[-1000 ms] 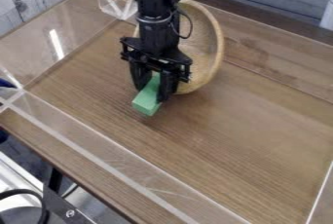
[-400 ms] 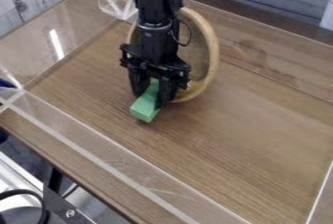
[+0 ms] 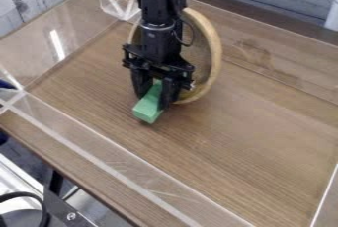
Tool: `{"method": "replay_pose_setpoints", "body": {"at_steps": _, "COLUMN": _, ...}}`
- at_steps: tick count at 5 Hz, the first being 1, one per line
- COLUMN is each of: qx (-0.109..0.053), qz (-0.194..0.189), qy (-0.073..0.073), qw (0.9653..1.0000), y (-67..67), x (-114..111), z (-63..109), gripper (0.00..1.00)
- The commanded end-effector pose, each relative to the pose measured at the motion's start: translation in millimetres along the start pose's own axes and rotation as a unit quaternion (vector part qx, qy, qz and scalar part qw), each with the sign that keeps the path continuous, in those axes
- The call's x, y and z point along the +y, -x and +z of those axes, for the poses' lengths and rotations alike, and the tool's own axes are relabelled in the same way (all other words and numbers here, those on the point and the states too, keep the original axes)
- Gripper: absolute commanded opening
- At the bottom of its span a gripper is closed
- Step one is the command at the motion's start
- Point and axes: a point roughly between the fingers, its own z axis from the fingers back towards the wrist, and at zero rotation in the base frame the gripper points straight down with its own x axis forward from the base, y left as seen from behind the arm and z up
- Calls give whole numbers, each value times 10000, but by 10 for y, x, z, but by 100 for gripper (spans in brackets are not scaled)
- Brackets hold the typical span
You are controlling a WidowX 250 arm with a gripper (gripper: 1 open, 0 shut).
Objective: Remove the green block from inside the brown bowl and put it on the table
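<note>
My claw (image 3: pixel 154 87) is shut on 1 end of the green block (image 3: pixel 149 110), approx. Block's long axis runs down from the claw, slightly L in view, its free end past the bowl's rim, over the worktop (image 3: pixel 244 137); contact unclear. Brown bowl (image 3: pixel 218 58) is tipped, just behind. Vs. 1st frame: block a bit lower, bowl tipped steeper.

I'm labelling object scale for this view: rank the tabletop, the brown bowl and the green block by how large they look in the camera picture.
1. Wood-grain tabletop
2. Brown bowl, partly hidden by the gripper
3. Green block
</note>
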Motion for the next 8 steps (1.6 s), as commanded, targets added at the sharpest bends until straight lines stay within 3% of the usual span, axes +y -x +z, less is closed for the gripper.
{"method": "replay_pose_setpoints", "body": {"at_steps": 1, "qx": -221, "qz": -16, "qy": -57, "qw": 9997, "y": -95, "x": 9, "z": 150, "gripper": 100}}
{"method": "replay_pose_setpoints", "body": {"at_steps": 2, "qx": -218, "qz": 13, "qy": -50, "qw": 9997, "y": -91, "x": 11, "z": 189, "gripper": 100}}
{"method": "replay_pose_setpoints", "body": {"at_steps": 3, "qx": -259, "qz": 33, "qy": -31, "qw": 9997, "y": -142, "x": 24, "z": 197, "gripper": 0}}
{"method": "replay_pose_setpoints", "body": {"at_steps": 8, "qx": -279, "qz": 199, "qy": -59, "qw": 9994, "y": -359, "x": 173, "z": 66, "gripper": 0}}
